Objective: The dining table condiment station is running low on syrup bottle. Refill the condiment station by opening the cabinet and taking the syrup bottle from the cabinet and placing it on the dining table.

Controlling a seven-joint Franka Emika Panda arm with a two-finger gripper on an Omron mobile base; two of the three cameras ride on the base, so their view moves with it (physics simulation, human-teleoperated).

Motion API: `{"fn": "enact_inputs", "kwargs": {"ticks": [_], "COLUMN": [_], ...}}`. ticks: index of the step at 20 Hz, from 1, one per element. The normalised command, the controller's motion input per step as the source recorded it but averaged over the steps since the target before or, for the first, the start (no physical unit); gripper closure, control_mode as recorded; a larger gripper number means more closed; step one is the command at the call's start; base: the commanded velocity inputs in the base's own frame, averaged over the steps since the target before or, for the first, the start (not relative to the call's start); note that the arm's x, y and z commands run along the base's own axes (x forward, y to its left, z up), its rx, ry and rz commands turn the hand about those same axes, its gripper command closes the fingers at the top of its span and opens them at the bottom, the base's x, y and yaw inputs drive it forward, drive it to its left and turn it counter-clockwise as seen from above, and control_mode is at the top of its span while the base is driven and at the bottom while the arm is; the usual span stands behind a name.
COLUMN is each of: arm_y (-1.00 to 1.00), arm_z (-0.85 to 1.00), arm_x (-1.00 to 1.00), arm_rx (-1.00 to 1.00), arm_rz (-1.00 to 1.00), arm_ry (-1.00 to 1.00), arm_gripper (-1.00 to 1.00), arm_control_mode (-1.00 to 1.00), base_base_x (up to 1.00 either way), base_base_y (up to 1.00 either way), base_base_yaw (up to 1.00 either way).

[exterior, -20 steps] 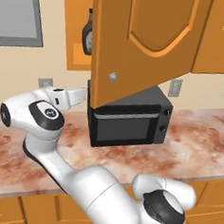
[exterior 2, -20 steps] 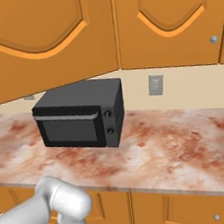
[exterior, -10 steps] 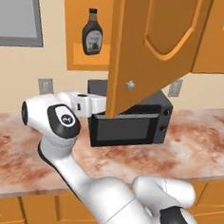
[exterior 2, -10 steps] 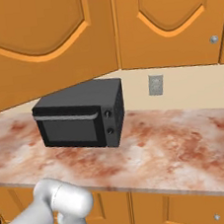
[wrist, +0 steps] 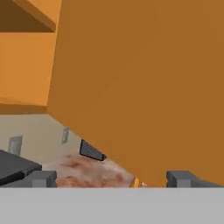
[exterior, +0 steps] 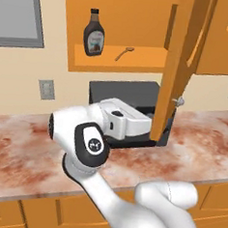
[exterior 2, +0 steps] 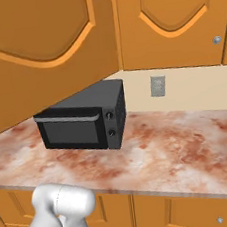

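A long marbled counter (exterior: 21, 152) in reddish-brown and white is running along a cream wall (exterior: 21, 87), with orange drawer fronts (exterior 2: 178, 213) lining its near side. A black microwave (exterior 2: 84, 121) is sitting on it toward the far wall, while grey outlets (exterior 2: 157, 86) are dotting the wall and a grey-framed panel (exterior: 17, 16) is hanging at far left. Closed orange wall cupboards (exterior 2: 174, 17) are hanging above on the right.
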Motion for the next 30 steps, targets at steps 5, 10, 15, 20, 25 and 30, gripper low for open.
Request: {"fn": "enact_inputs", "kwargs": {"ticks": [5,10,15,20,25,30], "arm_y": [-0.98,-1.00,-1.00,-1.00,-1.00,-0.69], "arm_z": [0.45,0.33,0.25,0.23,0.20,-0.08], "arm_x": [-0.60,-0.26,-0.16,-0.08,0.00,0.13], "arm_rx": [0.00,0.00,0.02,0.04,0.04,0.05], "arm_rz": [-0.11,-0.02,0.00,0.00,0.02,0.04], "arm_ry": [-0.12,-0.09,-0.12,-0.08,-0.02,0.01], "arm_gripper": [-1.00,-1.00,-1.00,-1.00,-1.00,-1.00], "arm_control_mode": [-1.00,-1.00,-1.00,-1.00,-1.00,-1.00], "base_base_x": [0.00,0.00,0.00,0.00,0.00,0.00], "base_base_y": [0.00,0.00,0.00,0.00,0.00,0.00], "base_base_yaw": [0.00,0.00,0.00,0.00,0.00,0.00]}}
